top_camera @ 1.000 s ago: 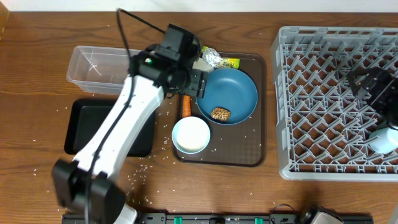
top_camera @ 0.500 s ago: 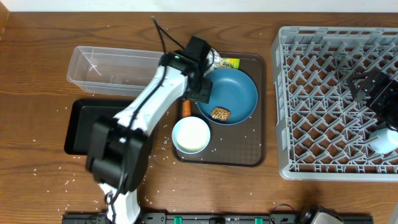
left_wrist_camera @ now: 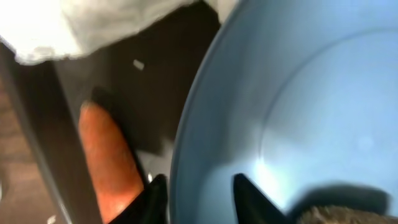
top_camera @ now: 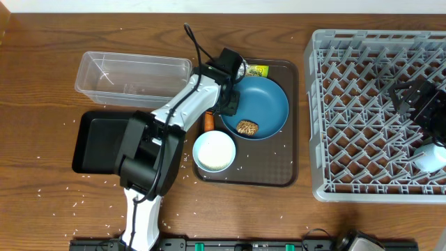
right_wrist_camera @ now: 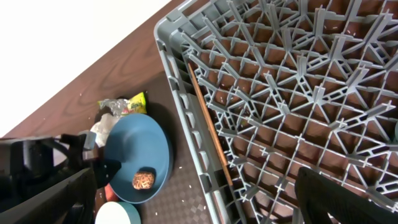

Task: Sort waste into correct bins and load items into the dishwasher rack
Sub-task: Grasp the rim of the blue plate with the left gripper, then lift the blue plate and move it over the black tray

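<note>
The dark-blue plate [top_camera: 263, 103] lies on the brown tray with the brown food lump [top_camera: 247, 127] on it. My left gripper [top_camera: 228, 104] is open and straddles the plate's left rim [left_wrist_camera: 199, 186], one finger outside and one inside. The orange carrot [left_wrist_camera: 109, 155] lies just outside that rim, beside the outer finger. White tissue [left_wrist_camera: 81, 25] and the foil wrapper [top_camera: 254, 70] lie behind the plate. The white bowl [top_camera: 214, 150] sits in front. My right gripper [top_camera: 418, 104] hangs open and empty over the grey rack [top_camera: 369, 139], also in the right wrist view [right_wrist_camera: 196, 193].
The clear tub [top_camera: 132, 77] and black tub [top_camera: 94, 143] stand left of the brown tray [top_camera: 279, 171]. A cup [top_camera: 433, 156] sits at the rack's right edge. Rice grains [top_camera: 160, 188] are scattered on the table and tray.
My left arm has swung right and stretched toward the plate, bringing the gripper down onto the plate's left rim. The right arm has barely moved.
</note>
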`<state>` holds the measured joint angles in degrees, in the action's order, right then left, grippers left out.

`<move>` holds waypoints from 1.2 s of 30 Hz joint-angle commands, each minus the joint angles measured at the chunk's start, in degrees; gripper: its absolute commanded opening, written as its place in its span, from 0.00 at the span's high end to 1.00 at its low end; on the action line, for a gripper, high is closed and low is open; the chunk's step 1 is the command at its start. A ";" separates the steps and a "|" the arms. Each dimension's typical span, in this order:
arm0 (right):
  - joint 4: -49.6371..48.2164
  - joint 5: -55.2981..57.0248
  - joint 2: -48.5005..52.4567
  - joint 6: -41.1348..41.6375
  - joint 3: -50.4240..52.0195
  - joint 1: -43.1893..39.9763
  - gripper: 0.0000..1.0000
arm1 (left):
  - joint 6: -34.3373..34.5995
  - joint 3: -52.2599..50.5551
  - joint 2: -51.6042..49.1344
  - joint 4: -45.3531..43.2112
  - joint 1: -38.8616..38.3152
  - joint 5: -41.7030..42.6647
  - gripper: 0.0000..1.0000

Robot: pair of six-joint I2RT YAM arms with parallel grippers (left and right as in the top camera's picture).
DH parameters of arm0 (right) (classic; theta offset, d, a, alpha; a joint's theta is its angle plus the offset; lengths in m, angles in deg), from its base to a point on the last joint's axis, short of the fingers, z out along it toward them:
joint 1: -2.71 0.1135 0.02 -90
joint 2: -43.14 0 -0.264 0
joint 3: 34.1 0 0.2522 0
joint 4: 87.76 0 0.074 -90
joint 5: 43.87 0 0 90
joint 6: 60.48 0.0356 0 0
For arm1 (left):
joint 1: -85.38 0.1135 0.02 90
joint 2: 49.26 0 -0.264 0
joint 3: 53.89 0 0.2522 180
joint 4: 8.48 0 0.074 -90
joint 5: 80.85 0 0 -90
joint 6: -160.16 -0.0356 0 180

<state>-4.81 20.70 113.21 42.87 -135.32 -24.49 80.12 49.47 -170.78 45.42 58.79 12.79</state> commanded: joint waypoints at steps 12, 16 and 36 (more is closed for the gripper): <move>0.04 0.39 -0.04 -0.79 -0.17 0.66 0.04 | -1.38 0.15 -0.13 0.85 -0.22 3.56 0.94; 0.04 0.39 -0.04 -0.79 -0.17 0.66 0.04 | -1.36 1.25 3.45 4.44 -0.22 4.35 0.94; 0.00 0.39 -0.04 -0.79 -0.17 0.66 0.02 | 3.98 1.97 37.03 34.03 9.77 -28.50 0.94</move>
<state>-4.81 20.72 113.21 42.82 -135.30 -24.49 80.86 50.45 -136.24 77.15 66.20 -3.48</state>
